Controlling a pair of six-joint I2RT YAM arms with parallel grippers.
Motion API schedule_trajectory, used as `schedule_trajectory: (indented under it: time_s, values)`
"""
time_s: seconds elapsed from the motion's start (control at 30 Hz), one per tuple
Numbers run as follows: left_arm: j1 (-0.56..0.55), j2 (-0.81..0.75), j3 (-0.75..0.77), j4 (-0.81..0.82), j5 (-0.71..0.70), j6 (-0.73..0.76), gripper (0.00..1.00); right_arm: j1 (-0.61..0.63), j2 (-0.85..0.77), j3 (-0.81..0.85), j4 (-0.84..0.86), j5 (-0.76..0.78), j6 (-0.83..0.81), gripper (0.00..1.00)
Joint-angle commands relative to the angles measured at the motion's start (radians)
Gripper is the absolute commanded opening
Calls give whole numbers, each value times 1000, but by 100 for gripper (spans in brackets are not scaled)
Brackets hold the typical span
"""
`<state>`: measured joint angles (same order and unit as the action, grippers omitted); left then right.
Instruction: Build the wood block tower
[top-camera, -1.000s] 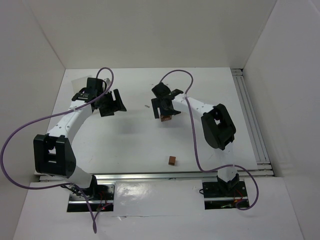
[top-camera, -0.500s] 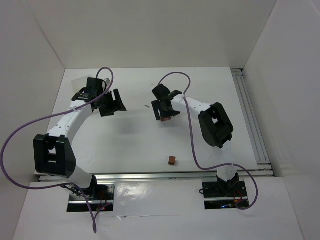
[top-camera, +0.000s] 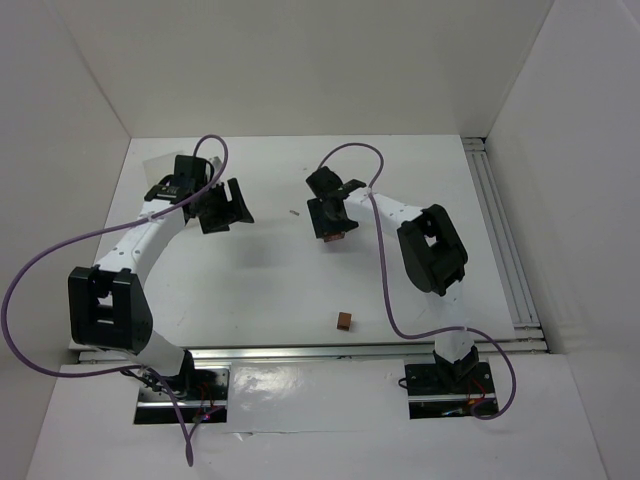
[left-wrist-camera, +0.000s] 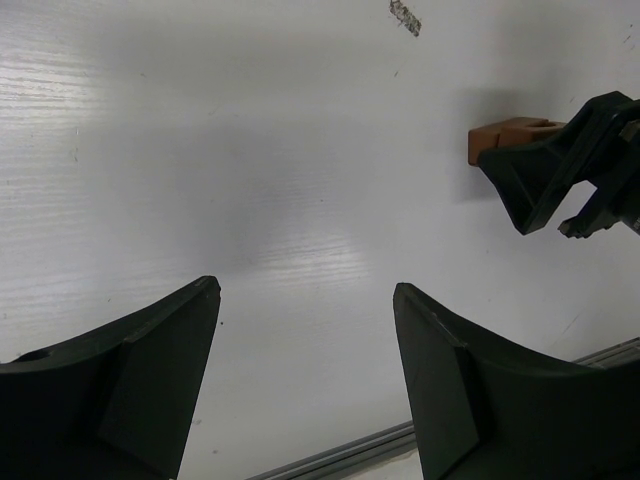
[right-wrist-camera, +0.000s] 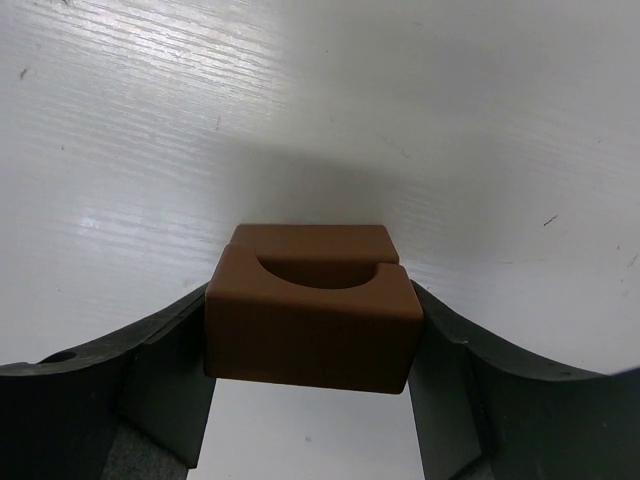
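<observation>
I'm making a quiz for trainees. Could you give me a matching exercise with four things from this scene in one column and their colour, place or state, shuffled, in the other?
Things:
1. left hand
2. right hand
3. loose block
4. sliver

States:
a. dark and mottled, lying between the hands
b. closed on a block
c. open, empty
d. brown, lying alone

Pairs: 1-c, 2-b, 3-d, 4-a
</observation>
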<state>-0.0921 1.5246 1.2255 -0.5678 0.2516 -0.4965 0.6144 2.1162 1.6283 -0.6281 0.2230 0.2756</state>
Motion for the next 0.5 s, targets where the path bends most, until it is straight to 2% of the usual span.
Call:
schedule_trajectory:
  time_s: [0.0,0.47]
  values:
    - [6,6,43,14,21,18,82,-5,5,18,44,1,4,67]
    - [6,29,71,5,21,36,82,-5,-4,-12,74,-17,-7,68]
